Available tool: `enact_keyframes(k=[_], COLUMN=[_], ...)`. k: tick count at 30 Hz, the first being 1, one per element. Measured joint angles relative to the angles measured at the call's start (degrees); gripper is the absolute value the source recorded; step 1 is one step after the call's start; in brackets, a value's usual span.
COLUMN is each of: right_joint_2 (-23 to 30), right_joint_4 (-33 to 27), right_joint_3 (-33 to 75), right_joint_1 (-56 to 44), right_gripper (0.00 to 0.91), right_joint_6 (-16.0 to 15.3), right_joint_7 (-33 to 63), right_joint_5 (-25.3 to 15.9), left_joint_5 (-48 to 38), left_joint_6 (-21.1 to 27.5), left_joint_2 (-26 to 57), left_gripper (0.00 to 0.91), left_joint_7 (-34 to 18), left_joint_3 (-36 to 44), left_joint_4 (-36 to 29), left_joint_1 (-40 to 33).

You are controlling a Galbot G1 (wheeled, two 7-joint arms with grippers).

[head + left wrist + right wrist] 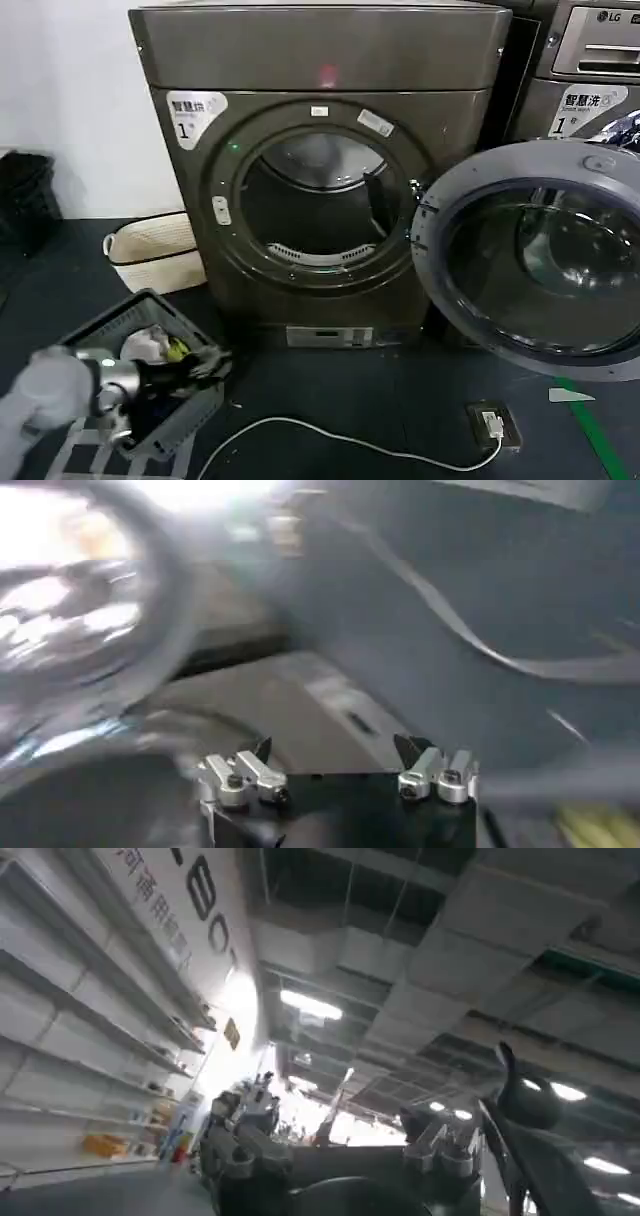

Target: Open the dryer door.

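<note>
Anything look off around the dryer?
Nothing damaged. The dryer door hangs wide open to the right of the dryer. A loose white cable snakes across the floor in front. The left gripper sits low over a grey basket.

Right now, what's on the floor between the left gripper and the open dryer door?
Head view: mostly bare dark floor. A white cable curves across it to a small floor socket below the dryer door. The left gripper hovers over a grey basket.

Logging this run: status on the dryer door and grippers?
Door swung fully open, drum exposed on dryer. Left gripper open, empty, low over laundry basket. Right gripper pointed at ceiling, open. Nothing in the way.
</note>
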Motion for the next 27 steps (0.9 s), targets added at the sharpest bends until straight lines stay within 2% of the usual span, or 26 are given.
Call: enact_keyframes(k=[5, 9, 27], right_joint_2=[0.5, 0.6, 1.2], right_joint_4=[0.8, 0.9, 0.9], right_joint_3=[-0.9, -1.4, -1.8], right_joint_1=[0.7, 0.8, 1.2], right_gripper=[0.907, 0.907, 0.907], right_joint_6=[0.6, 0.3, 0.8], right_joint_7=[0.1, 0.4, 0.5], right_joint_5=[0.6, 0.6, 0.3], left_joint_5=[17.2, 25.8, 33.9], left_joint_6=[-5.5, -6.3, -6.2], left_joint_2=[1.3, 2.5, 4.5], left_gripper=[0.907, 0.907, 0.907], left_joint_7=[0.0, -0.2, 0.4], left_joint_3=[-2.6, -3.2, -3.9], left_joint_4=[1.1, 1.4, 2.8], left_joint_1=[0.6, 1.1, 1.8])
